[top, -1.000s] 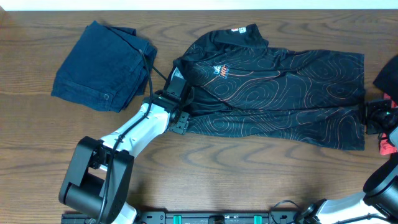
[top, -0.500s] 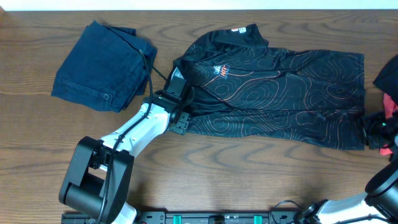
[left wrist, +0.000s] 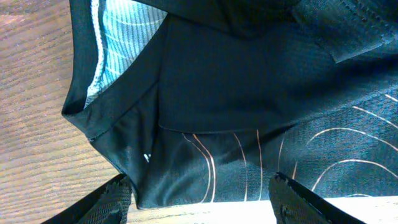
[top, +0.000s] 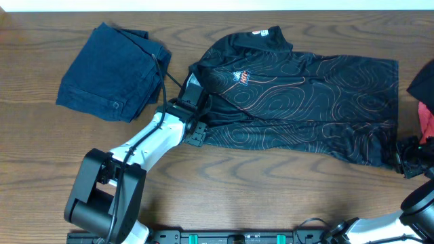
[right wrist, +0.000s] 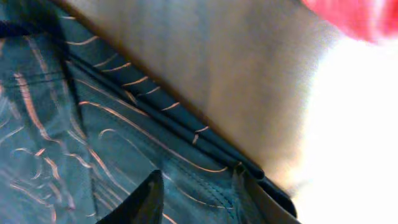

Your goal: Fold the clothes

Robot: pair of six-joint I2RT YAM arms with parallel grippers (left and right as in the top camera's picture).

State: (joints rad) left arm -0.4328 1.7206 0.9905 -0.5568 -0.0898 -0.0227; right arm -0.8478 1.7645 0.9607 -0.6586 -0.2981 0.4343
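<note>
At the left of the brown wood-grain counter [top: 271, 196] lies a folded navy denim garment [top: 112, 71], a small round button [top: 116, 105] showing near its front edge. Just right of it, the white-and-black left arm reaches up from the near edge, and the left tool [left wrist: 205, 199] sits over the left end of the black short-sleeved sports jersey [top: 298, 102] patterned with thin orange contour lines. In the left wrist view the tool's two dark fingers [left wrist: 115, 200] stand wide apart with nothing clamped. The jersey's cloth lies flat between them, and a turned-back edge shows a pale blue inner face [left wrist: 121, 37]. The jersey is spread flat across the middle and right of the counter, apart from the denim. Its collar [top: 268, 32] end points toward the left tool, a small orange chest logo [top: 239, 78] faces up, and a long crease runs along its lower part. At the jersey's near right corner sits the right tool [right wrist: 199, 198]. In the blurred right wrist view its fingers flank the hem [right wrist: 205, 140], but I cannot tell whether they pinch the cloth or merely straddle it. A red garment [top: 427, 118] lies at the right edge of the counter, beside the jersey's end.
</note>
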